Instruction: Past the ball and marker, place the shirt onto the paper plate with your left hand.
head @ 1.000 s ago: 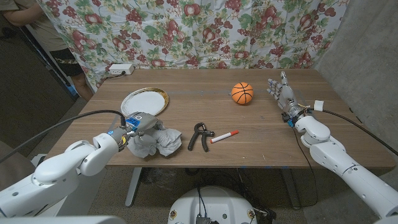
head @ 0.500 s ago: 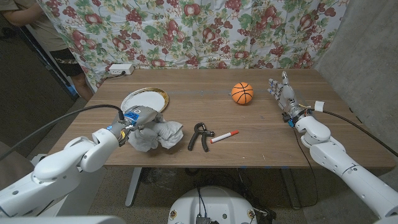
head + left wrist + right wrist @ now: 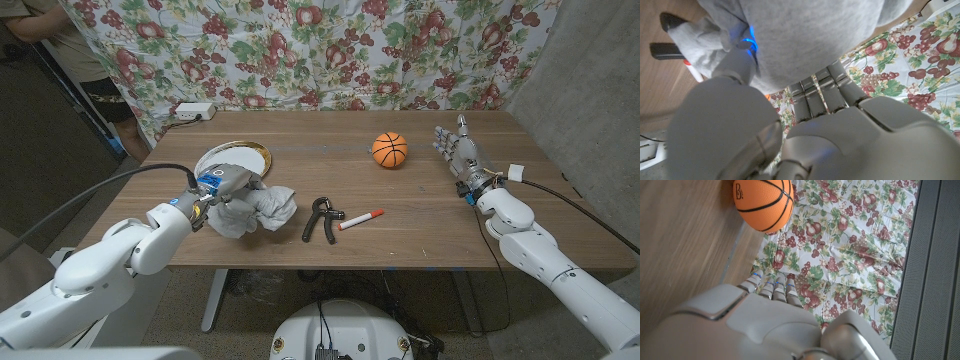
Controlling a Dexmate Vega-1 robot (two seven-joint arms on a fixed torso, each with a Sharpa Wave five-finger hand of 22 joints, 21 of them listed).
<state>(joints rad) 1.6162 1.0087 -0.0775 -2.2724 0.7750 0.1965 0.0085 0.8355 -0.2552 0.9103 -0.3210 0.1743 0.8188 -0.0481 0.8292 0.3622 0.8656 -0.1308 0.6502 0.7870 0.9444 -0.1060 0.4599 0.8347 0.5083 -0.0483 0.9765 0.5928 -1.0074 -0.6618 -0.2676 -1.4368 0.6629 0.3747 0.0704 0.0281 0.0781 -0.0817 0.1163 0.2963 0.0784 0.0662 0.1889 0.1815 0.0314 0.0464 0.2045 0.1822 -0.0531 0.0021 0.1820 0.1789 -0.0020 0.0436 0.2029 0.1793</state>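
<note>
shirt (image 3: 258, 210) bunched in left hand (image 3: 222, 189), at near edge of paper plate (image 3: 232, 158). ball (image 3: 390, 150) and marker (image 3: 361, 219) further right. right hand (image 3: 460, 152) empty, fingers apart.

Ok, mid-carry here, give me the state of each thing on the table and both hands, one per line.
shirt: bunched, gripped by the left hand, beside the plate, not on it yet
left hand: grips the shirt at the plate's near edge
paper plate: on the table, partly hidden by the left hand
ball: resting on the table, untouched
marker: lying flat, capped
hand gripper: lying on the table beside the marker
right hand: holds nothing, fingers extended
</note>
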